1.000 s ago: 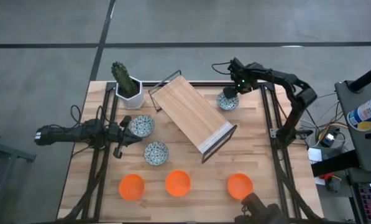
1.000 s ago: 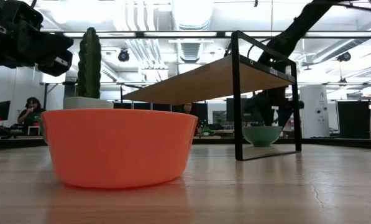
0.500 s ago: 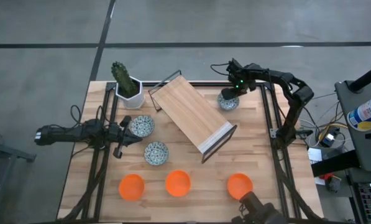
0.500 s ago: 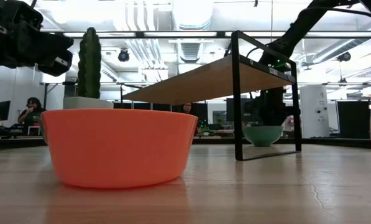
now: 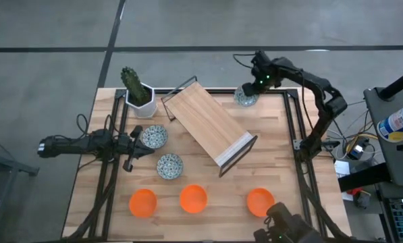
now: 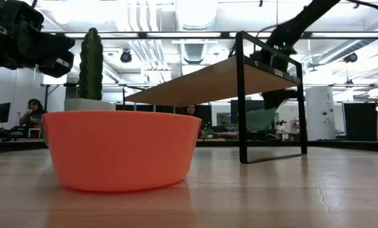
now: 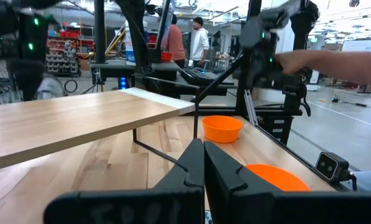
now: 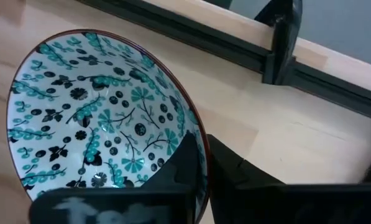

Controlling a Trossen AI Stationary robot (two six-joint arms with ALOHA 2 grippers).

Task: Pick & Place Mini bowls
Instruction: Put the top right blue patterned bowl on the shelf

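My right gripper [image 5: 254,90] is at the table's far right, shut on a white floral mini bowl [image 5: 246,97], which hangs above the tabletop in the low view [image 6: 262,118]. Two more floral bowls [image 5: 154,136] [image 5: 169,166] sit on the table at the left. My left gripper [image 5: 144,148] waits beside them, shut and holding nothing [image 7: 204,152]. Three orange bowls [image 5: 143,202] [image 5: 193,198] [image 5: 260,202] stand in a row along the near edge. My right gripper pinches the floral bowl's rim [image 8: 199,144], one finger [image 8: 186,163] inside the bowl and the other [image 8: 238,176] outside its wall. The fingers come from above, slanting down. The bowl is lifted clear of the table, its opening up.
A wooden shelf on a black wire frame [image 5: 211,125] lies slantwise across the table's middle. A cactus in a white pot [image 5: 138,91] stands at the far left. Black rails [image 5: 294,128] run along the table's sides. People show in the room beyond [image 7: 197,38].
My right gripper has taken hold of the floral bowl and gone up and toward the table's far edge with it. The bowl, which stood on the table a second ago, now hangs clear of it.
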